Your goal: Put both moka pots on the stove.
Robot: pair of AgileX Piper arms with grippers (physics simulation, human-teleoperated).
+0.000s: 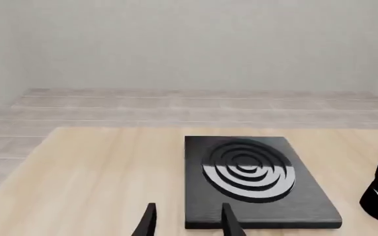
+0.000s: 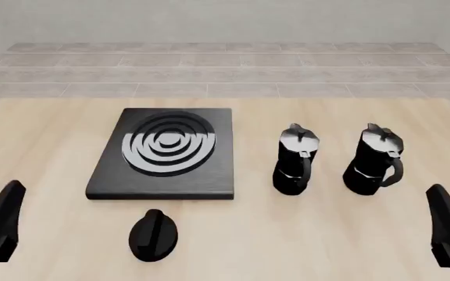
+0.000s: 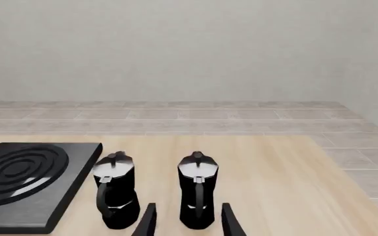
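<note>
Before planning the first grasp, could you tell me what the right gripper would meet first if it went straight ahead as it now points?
Probably the right-hand moka pot: it stands between the open right gripper fingers, though depth is uncertain.

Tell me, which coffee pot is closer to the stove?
The left moka pot. It stands right beside the stove, while the other moka pot stands farther right, nearer the right claw.

Open gap between moka pots
</note>
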